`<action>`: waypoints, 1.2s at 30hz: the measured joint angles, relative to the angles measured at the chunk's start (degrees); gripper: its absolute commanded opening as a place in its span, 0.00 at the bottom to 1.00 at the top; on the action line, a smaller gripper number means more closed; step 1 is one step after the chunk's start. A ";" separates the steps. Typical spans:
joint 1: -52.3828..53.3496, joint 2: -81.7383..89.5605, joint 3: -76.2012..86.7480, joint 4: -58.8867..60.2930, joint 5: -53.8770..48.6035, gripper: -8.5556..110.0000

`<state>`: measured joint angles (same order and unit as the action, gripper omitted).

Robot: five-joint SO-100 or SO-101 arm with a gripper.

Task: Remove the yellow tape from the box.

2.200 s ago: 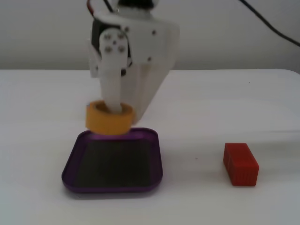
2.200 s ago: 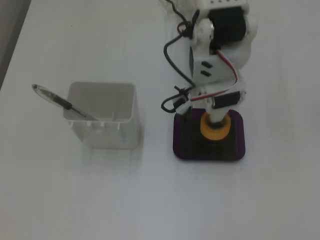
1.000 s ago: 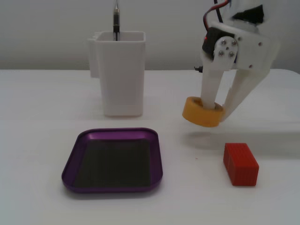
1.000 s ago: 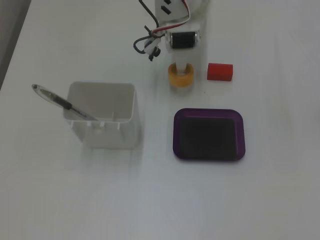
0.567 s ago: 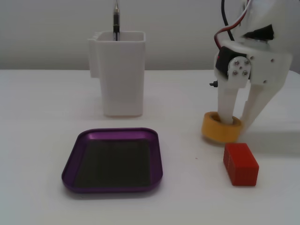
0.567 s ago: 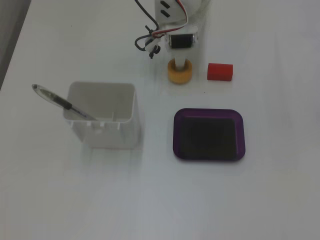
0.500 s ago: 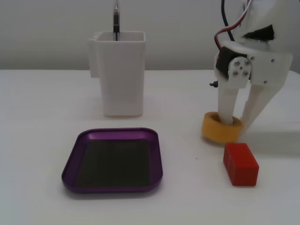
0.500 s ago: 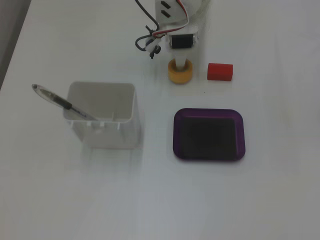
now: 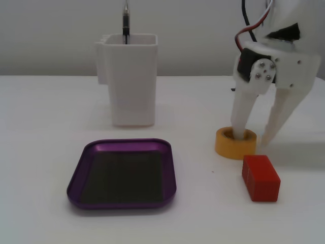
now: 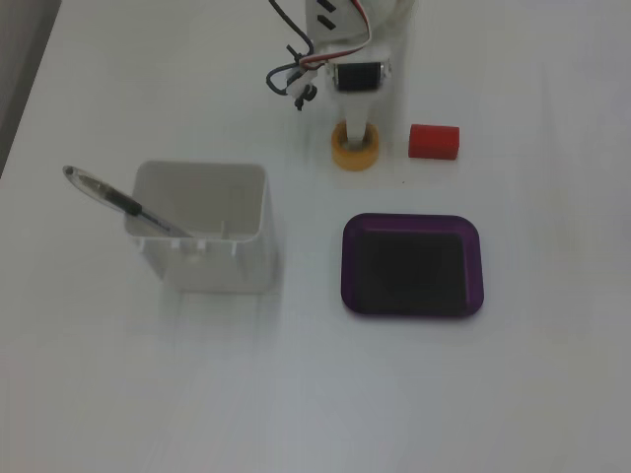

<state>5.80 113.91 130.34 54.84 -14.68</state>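
The white table [image 9: 45, 152] holds a tall white container [image 9: 129, 81] with a pen [image 10: 113, 200] leaning inside. In front of it lies the purple box [image 9: 123, 174], nothing in it. The yellow tape [image 9: 235, 143] sits flat on the table, well apart from the box, just beside a red block [image 9: 260, 177]. The gripper [image 9: 252, 136] stands spread apart, one finger down in the roll's core, the other outside it.

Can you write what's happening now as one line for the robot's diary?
yellow tape: on table, outside box | gripper: open, one finger in core | box: empty
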 measured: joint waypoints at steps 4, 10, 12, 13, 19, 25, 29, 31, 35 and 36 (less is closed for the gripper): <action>0.09 4.39 -4.83 7.29 0.00 0.17; 0.09 18.81 -7.91 15.21 0.00 0.17; 0.09 25.40 -7.91 16.44 0.00 0.17; 0.09 29.00 -7.91 16.88 0.00 0.17; 0.00 51.94 2.20 18.81 0.00 0.16; -0.09 75.32 20.48 18.98 0.70 0.16; -0.09 78.66 25.84 19.86 5.36 0.17; -0.09 78.13 26.63 19.86 9.32 0.16; 0.00 78.05 28.83 19.86 14.24 0.16; 0.00 78.05 29.79 19.86 15.29 0.16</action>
<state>5.80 191.95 160.14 74.71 0.62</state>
